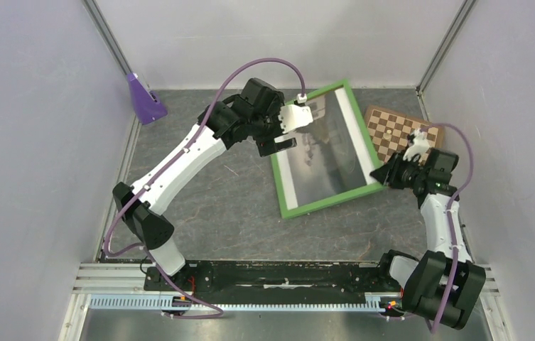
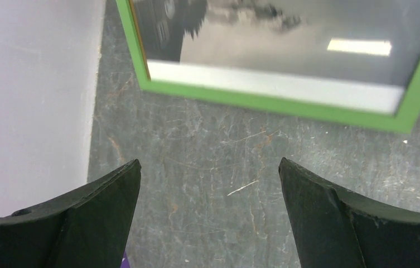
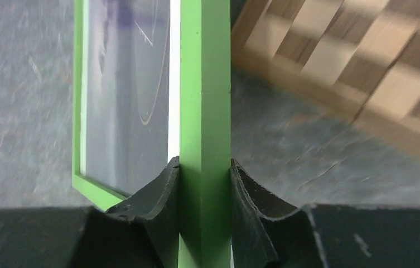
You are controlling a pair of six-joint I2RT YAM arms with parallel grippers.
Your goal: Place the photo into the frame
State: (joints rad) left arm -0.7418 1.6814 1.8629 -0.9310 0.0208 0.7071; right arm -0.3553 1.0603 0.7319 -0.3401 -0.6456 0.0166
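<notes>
Green frame is face up, its right side held raised off the grey table, the photo seated inside it with white strips along both long edges, and a chessboard just beside its right rail. Right gripper is clenched on that right rail, near the frame's near corner. Left gripper hangs with jaws wide apart, grasping nothing, over the table beside the frame's left rail.
</notes>
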